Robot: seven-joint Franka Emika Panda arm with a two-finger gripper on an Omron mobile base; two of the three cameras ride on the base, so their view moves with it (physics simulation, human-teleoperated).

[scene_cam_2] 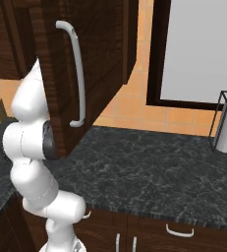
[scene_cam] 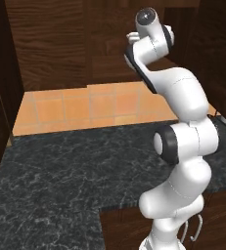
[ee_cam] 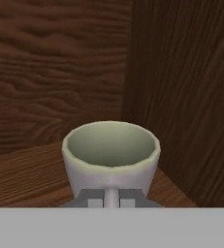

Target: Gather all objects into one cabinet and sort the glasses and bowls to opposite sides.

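1. The grey-beige cup (ee_cam: 111, 155) is shown upright on the cabinet shelf (ee_cam: 21, 177), close to the corner where the back panel meets the side wall (ee_cam: 181, 97).
2. The fingers (ee_cam: 89, 197) are seen low against the cup's near wall; their grip cannot be told.
3. Placement toward one side is judged to serve the sorting of glasses.

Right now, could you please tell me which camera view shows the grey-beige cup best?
The hand view: the grey-beige cup stands upright on the dark wooden cabinet shelf, close before the end effector, near the corner of the cabinet's walls. The two base views offer the arm, the counter and a cabinet door instead.
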